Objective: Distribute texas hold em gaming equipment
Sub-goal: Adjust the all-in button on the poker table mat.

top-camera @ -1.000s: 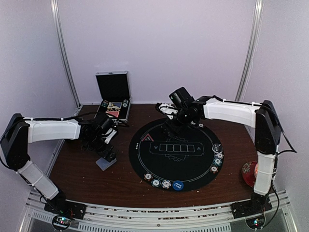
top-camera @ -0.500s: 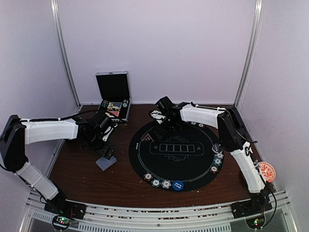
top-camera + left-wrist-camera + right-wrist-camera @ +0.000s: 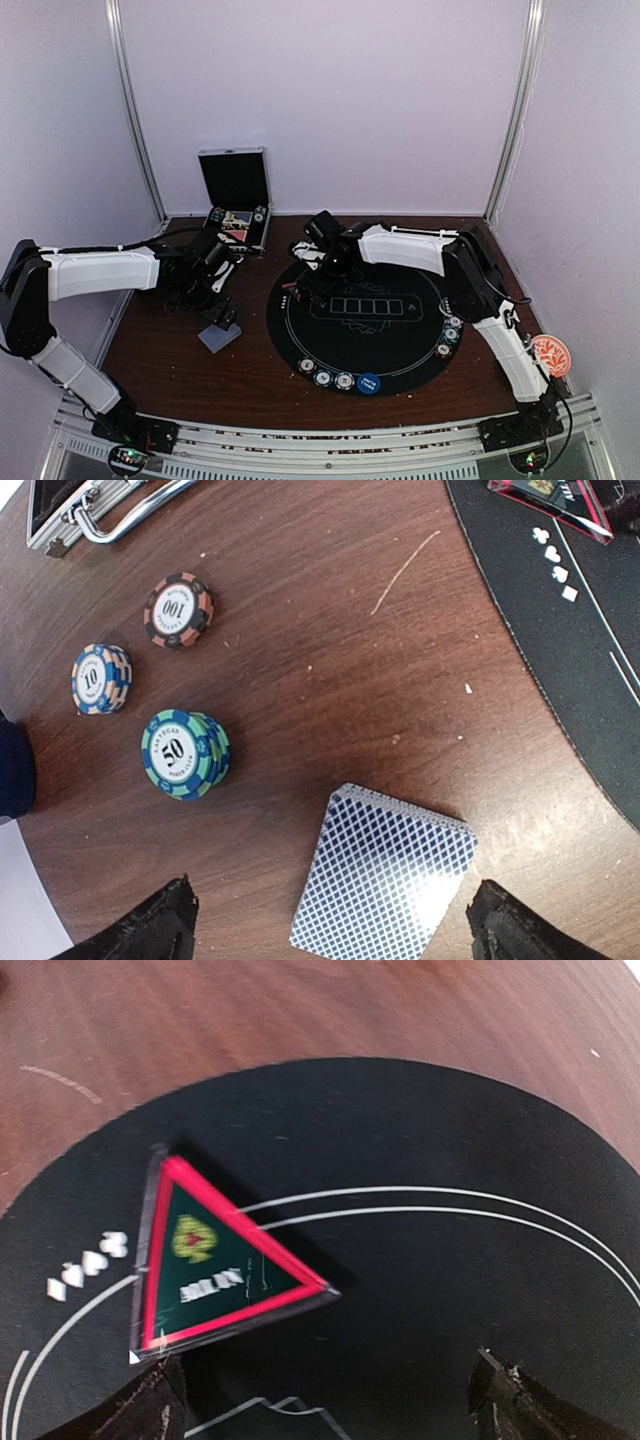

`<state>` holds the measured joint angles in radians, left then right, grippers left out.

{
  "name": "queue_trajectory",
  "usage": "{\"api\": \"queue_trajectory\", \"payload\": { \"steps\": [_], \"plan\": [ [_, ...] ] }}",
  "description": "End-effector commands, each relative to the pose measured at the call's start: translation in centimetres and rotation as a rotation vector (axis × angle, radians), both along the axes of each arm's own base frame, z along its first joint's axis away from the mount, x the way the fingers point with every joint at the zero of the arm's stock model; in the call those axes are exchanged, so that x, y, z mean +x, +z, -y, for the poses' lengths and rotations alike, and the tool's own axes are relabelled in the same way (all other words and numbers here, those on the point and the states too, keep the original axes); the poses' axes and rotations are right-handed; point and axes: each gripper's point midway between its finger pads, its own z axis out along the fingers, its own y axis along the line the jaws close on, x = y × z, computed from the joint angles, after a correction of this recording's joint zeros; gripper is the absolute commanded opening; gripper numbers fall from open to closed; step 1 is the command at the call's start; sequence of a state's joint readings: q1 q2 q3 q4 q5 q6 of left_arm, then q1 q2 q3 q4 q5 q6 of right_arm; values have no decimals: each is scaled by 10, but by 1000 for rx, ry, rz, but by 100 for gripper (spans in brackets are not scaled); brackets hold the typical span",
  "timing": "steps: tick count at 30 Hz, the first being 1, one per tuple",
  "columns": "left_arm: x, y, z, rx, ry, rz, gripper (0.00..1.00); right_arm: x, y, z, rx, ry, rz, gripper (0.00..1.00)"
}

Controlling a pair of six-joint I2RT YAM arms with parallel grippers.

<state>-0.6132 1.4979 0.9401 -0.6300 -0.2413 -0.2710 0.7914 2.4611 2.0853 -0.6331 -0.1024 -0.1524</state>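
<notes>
Top external view loses the red triangle [image 3: 215, 1255] under the right arm, both wrist views crop the fingers to dark tips at the bottom edge, and the triangle's print is too blurred to read. Left arm lies low, stretched across the counter [image 3: 330, 630] beside the mat [image 3: 450, 1290], while the right arm folds back and reaches over the mat's far-left edge. Left pincer [image 3: 330, 930] gapes fully and grips nothing, the card deck [image 3: 383, 880] lying on the counter between its tips and chips [image 3: 183, 753] stacked nearby; right pincer [image 3: 330, 1410] is just as wide and empty, poised over the triangle lying flat on the mat.
</notes>
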Motion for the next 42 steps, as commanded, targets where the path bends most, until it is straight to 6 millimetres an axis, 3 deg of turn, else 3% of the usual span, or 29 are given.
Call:
{"api": "queue_trajectory", "payload": {
  "steps": [1, 3, 9, 12, 19, 23, 28, 34, 38, 42],
  "plan": [
    [1, -1, 3, -27, 4, 0, 98, -22, 3, -16, 9, 77, -21, 100],
    [1, -1, 1, -20, 9, -2, 98, -30, 10, -20, 17, 105, -23, 100],
    [2, 3, -3, -16, 25, 23, 98, -26, 58, -26, 153, 92, -16, 100],
    [3, 2, -4, -17, 30, 30, 98, -21, 65, -29, 198, 90, -29, 100],
    [2, 3, -4, -23, 25, 39, 98, 1, 42, -41, 285, 70, -100, 100],
    [-1, -3, -2, -26, 5, 16, 98, 1, 37, -50, 320, 100, -120, 100],
    [-1, -10, 0, -20, -5, -7, 98, -18, 14, -56, 303, 153, -180, 100],
    [-1, -4, -2, -29, 6, 18, 98, -39, -11, -55, 267, 181, -263, 99],
    [-1, -4, -3, -23, 6, 18, 98, -64, -11, -55, 264, 232, -342, 96],
    [-2, -7, -1, -23, -1, 7, 98, -89, 4, -60, 288, 287, -369, 95]
  ]
}}
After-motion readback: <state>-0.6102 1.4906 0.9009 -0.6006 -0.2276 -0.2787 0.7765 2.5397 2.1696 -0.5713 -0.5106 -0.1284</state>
